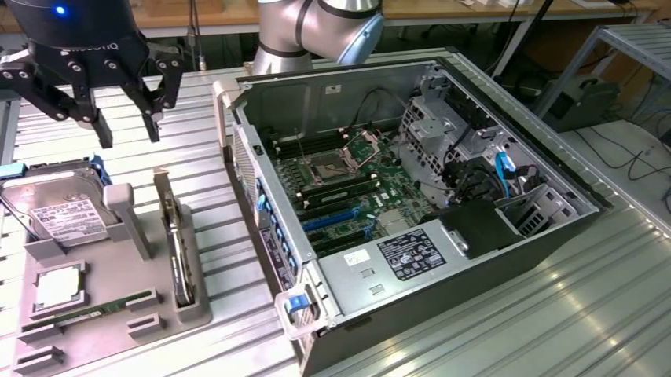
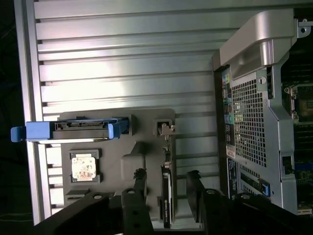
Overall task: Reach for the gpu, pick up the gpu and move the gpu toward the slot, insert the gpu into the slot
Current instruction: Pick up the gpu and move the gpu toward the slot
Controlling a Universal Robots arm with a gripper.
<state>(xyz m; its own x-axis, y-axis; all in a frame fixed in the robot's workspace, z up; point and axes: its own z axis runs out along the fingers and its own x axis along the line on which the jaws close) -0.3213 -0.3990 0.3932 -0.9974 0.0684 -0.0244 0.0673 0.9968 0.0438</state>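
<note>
Reach phase, gripper above the parts holder. The gripper (image 1: 128,133), at ten o'clock in the exterior view, hangs with its jaws spread wide and nothing between them. The gpu (image 1: 181,250) stands on its long edge in a groove of the grey holder (image 1: 115,322) on the table (image 1: 587,314), at about five o'clock from the gripper and well below it. In the wrist view the gpu (image 2: 167,196) lies along the gap between the two fingers (image 2: 140,196), clear of both. The slot (image 1: 338,215), a blue strip on the green motherboard inside the open computer case (image 1: 504,259), sits at about three o'clock from the gpu and is vacant. For a sound reach, the card's thin edge is best kept centred between the fingers, with the descent straight down so that neither finger catches the holder's walls or the hard drive (image 1: 63,218) at nine o'clock from the card. The grip looks safest taken on the bare upper edge.
</note>
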